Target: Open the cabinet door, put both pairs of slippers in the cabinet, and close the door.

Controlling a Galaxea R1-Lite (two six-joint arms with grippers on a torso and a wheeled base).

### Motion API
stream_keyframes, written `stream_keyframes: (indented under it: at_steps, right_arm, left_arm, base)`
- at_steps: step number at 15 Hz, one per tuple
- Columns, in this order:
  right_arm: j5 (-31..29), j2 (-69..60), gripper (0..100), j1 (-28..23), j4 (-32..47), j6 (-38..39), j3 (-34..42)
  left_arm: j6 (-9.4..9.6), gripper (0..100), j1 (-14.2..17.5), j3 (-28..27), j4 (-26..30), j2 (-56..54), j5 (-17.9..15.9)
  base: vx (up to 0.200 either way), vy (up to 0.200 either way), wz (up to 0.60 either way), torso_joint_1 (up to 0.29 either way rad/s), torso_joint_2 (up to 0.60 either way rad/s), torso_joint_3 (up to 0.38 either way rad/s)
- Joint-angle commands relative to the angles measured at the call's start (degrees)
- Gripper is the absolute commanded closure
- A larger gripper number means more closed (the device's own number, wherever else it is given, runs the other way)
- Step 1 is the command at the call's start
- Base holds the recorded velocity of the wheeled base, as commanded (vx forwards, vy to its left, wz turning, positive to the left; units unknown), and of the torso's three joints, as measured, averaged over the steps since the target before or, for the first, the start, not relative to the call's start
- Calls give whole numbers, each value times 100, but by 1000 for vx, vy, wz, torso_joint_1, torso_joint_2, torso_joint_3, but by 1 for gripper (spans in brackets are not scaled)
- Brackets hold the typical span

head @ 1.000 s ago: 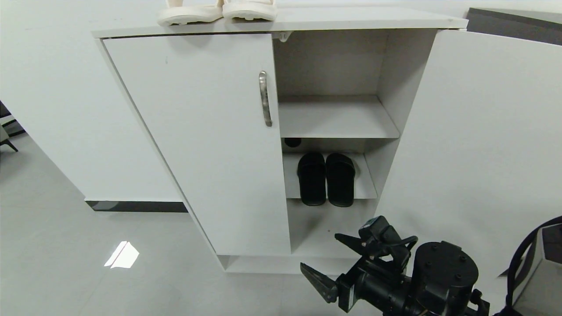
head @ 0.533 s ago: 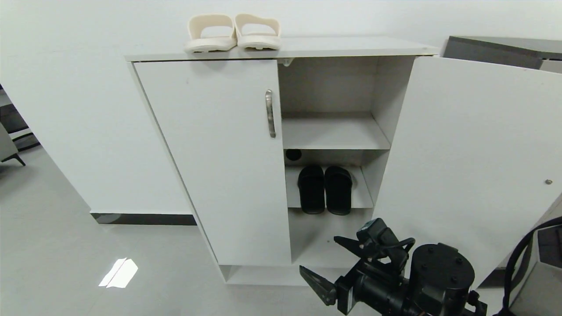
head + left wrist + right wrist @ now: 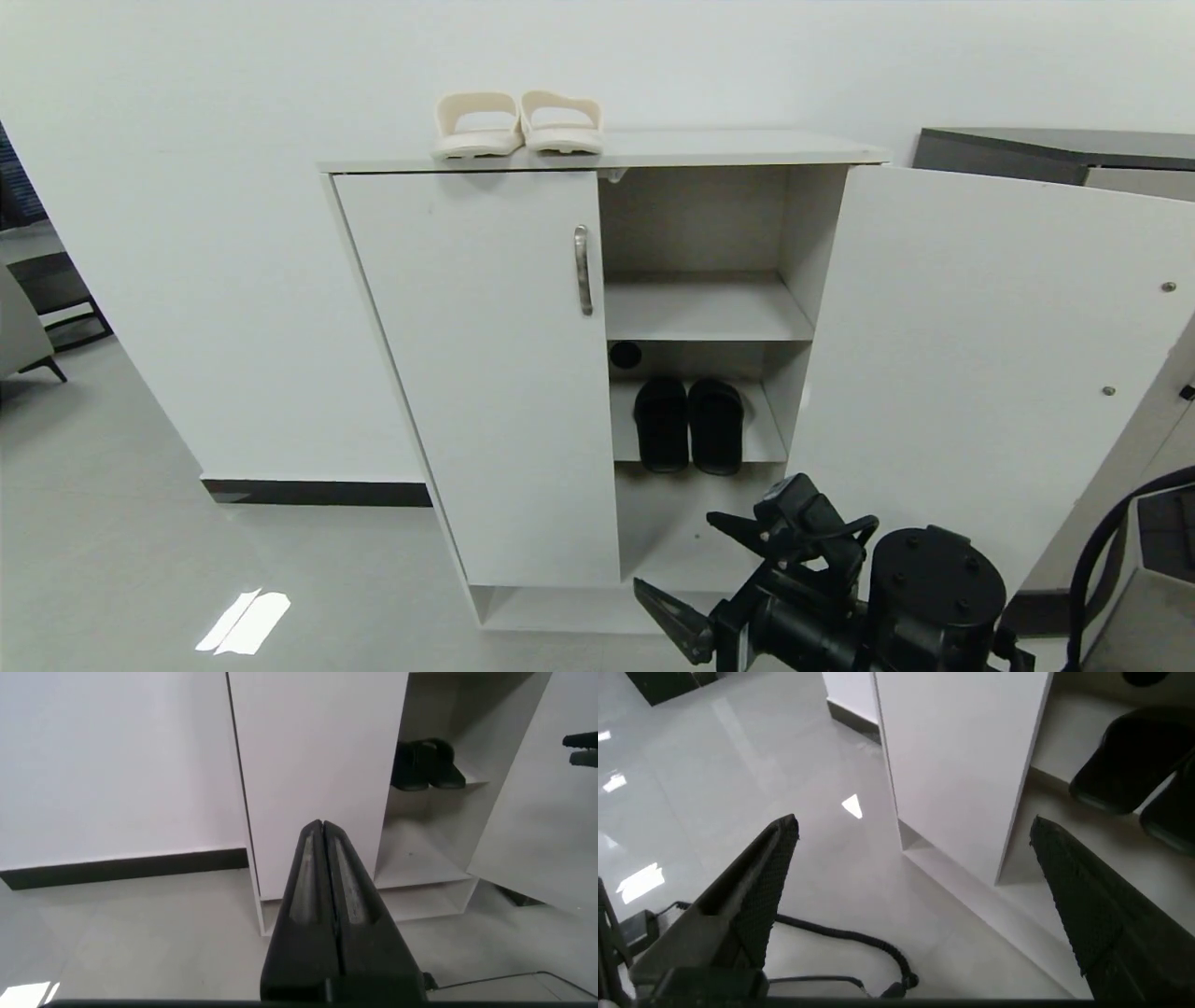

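Note:
A cream pair of slippers rests on top of the white cabinet. The cabinet's right door is swung open; its left door, with a metal handle, is closed. Inside, a black pair of slippers lies side by side on the middle shelf. My right gripper hangs open and empty, low in front of the open compartment. My left gripper is shut with nothing in it, off the floor and facing the closed door.
A dark-topped unit stands right of the cabinet behind the open door. A chair is far left. A black cable trails on the floor below my right gripper. Bare floor lies front left.
The head camera has pulled back, so the cabinet looks smaller and lower and the cream slippers show whole. Slippers, doors and right gripper have not visibly moved.

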Motion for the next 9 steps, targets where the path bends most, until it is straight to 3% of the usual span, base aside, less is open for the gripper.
stream_keyframes:
  at_steps: [1, 3, 9]
  right_arm:
    - [0, 13, 0, 69, -34, 0, 77]
    - [123, 4, 0, 130, -96, 0, 165]
    - [238, 22, 0, 166, -184, -18, 288]
  left_arm:
    - [8, 100, 3, 1, 2, 8, 3]
    - [-18, 100, 3, 1, 2, 8, 3]
    - [-36, 100, 3, 1, 2, 8, -6]
  base:
    - [0, 0, 0, 0, 0, 0]
    - [0, 0, 0, 0, 0, 0]
    - [0, 200, 0, 6, 2, 4]
